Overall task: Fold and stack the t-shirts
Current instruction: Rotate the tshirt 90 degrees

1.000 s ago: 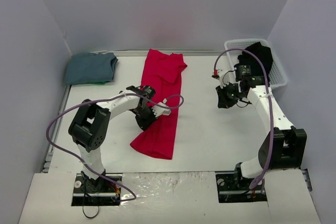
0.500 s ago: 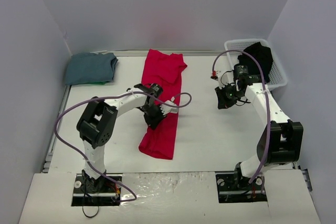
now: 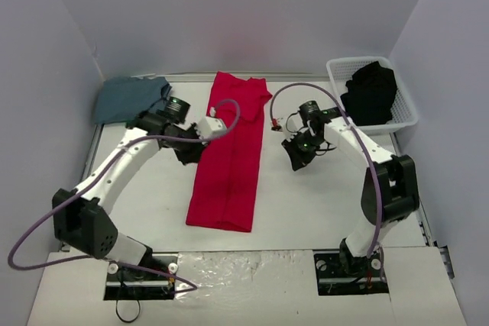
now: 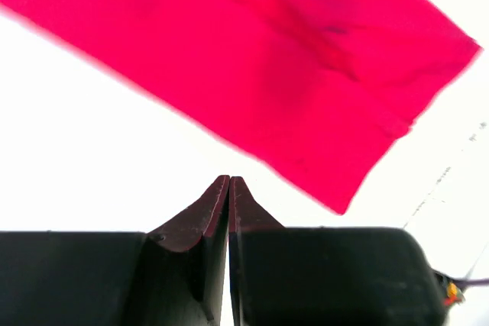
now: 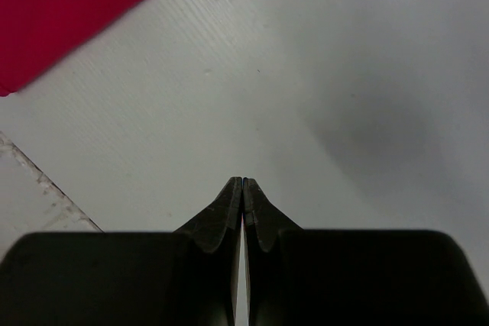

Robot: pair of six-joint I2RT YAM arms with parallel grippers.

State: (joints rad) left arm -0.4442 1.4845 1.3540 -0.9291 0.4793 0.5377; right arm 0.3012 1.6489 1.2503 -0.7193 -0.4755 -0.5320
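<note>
A white tabletop (image 3: 306,204) is enclosed on three sides by plain pale walls (image 3: 229,13). In the far left corner the slate blue-grey t-shirt (image 3: 131,99) is laid as a compact folded packet; this corner is judged to be the place of the stack.

Further right and nearer, the left tool (image 3: 189,153) is held at the left edge of the red t-shirt (image 3: 229,158). In the left wrist view its two fingers are seen pressed together with nothing between them, and the red cloth lies just beyond the tips, so no cloth is gripped.

The red t-shirt is spread in the middle of the tabletop as a long narrow strip, running from far to near, with a sleeve turned in at the far end. The lengthwise fold seems done, the crosswise fold not yet.

To the right, apart from the strip, the right tool (image 3: 296,152) is held over bare tabletop, also closed and empty. One tool is placed on each side of the strip, presumably so that it can be taken; both would have to be opened first.

At the far right the black t-shirt (image 3: 370,89) is kept in the white basket (image 3: 334,75), probably waiting for its turn.
</note>
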